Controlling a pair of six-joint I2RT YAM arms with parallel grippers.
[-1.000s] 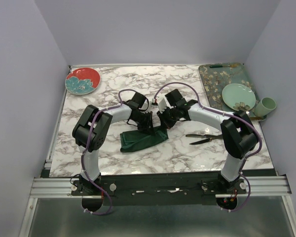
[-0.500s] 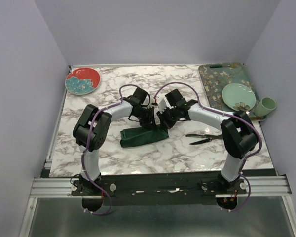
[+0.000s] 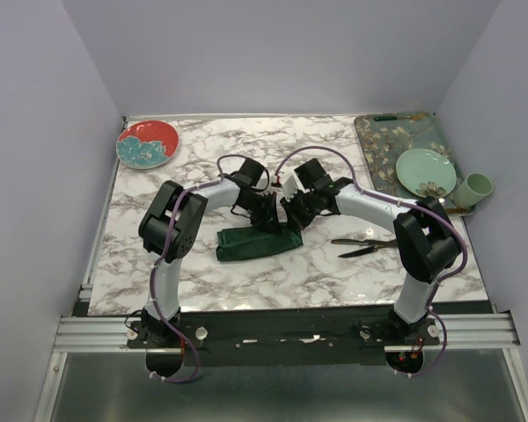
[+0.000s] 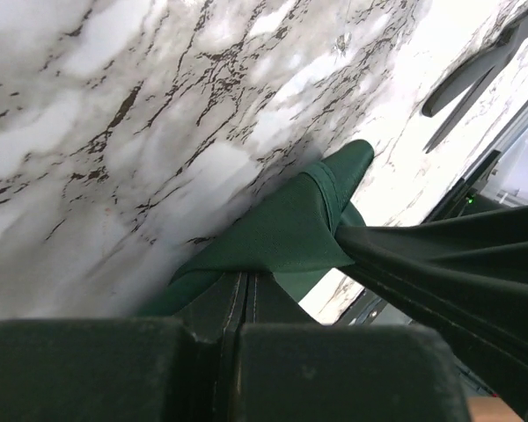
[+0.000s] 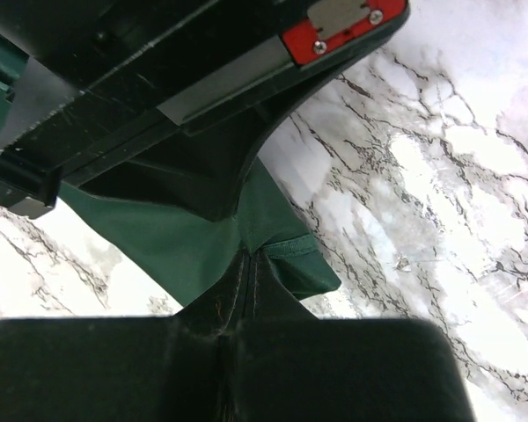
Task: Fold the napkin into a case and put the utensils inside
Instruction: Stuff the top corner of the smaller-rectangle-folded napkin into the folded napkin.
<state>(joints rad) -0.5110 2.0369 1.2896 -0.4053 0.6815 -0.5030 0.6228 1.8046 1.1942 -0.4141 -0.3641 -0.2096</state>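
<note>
At the far right end of the napkin [image 3: 257, 242], your left gripper [image 3: 266, 214] is clenched on a pinch of cloth. Just beside it, your right gripper [image 3: 292, 215] grips the same end. Judged step: folding, with the case not yet formed. The utensils [image 3: 363, 246] lie right of the napkin, untouched. The next move calls for opening the left gripper.

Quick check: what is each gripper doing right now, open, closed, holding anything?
Left gripper: closed, pinching a fold of the napkin.
Right gripper: closed, also pinching the napkin.
</note>
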